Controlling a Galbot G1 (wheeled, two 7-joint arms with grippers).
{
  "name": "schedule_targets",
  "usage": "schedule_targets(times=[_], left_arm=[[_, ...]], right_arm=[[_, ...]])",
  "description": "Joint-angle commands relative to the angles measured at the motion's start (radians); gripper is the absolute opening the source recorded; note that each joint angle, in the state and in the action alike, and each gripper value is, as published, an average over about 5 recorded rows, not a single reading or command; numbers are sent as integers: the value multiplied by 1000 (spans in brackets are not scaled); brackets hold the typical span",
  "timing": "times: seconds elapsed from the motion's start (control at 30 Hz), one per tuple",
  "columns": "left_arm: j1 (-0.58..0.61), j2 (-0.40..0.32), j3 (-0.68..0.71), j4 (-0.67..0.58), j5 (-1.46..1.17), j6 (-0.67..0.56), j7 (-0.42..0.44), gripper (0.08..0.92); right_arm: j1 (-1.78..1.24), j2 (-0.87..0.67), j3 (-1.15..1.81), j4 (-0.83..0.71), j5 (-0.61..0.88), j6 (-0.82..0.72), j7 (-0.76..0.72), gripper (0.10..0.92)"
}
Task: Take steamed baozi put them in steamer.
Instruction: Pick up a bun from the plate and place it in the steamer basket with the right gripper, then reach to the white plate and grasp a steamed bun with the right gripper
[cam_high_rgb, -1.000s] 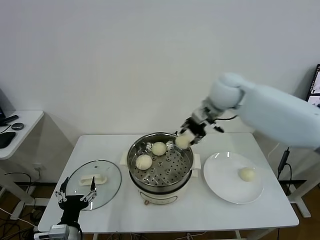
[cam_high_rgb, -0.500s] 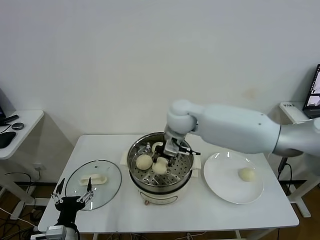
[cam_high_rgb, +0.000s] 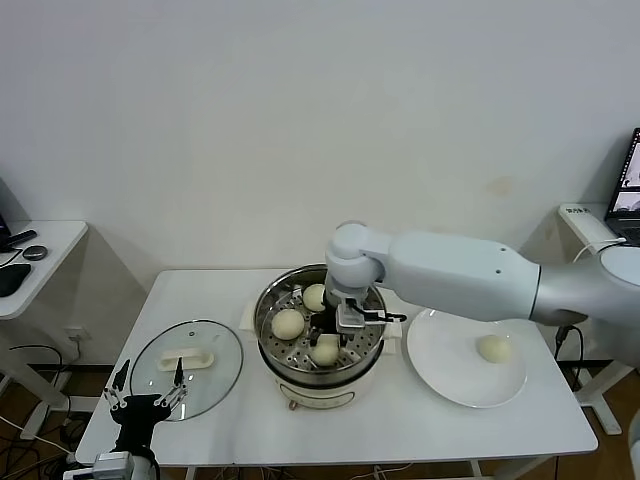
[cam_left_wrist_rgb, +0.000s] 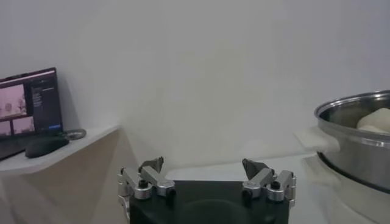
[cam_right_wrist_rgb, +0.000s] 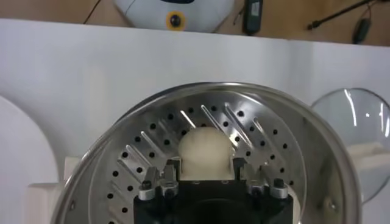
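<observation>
The right gripper reaches down into the steamer over the near part of its perforated tray, a steamed baozi directly between its fingers. The head view alone takes in the whole table: two more buns on the tray beyond the jaws — one to the robot's left, one toward the far rim — and a fourth alone on the white plate, well outside the jaws on the right.

The right wrist view adds what the head view hides: the bun resting on the tray, the two fingertips just beside its flanks. Whether they touch the dough cannot be told; the jaws stand partly spread, about as wide as the bun.

The left gripper hangs low at the table's near left edge, beside the glass lid, fingers wide apart and holding nothing — its own wrist view shows only open space between them, with the steamer's wall off to one side.
</observation>
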Motion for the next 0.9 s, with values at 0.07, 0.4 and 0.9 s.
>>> schedule_targets(times=[0.07, 0.4, 0.9], left_arm=[[-4, 3, 0, 3, 1, 0, 0, 823], [-14, 19, 6, 3, 1, 1, 1, 823], [-33, 39, 45, 20, 4, -1, 3, 823]], right_arm=[[29, -20, 48, -11, 6, 40, 31, 651], [172, -270, 104, 11, 284, -313, -12, 821], [-103, -674, 248, -68, 194, -765, -10, 823]])
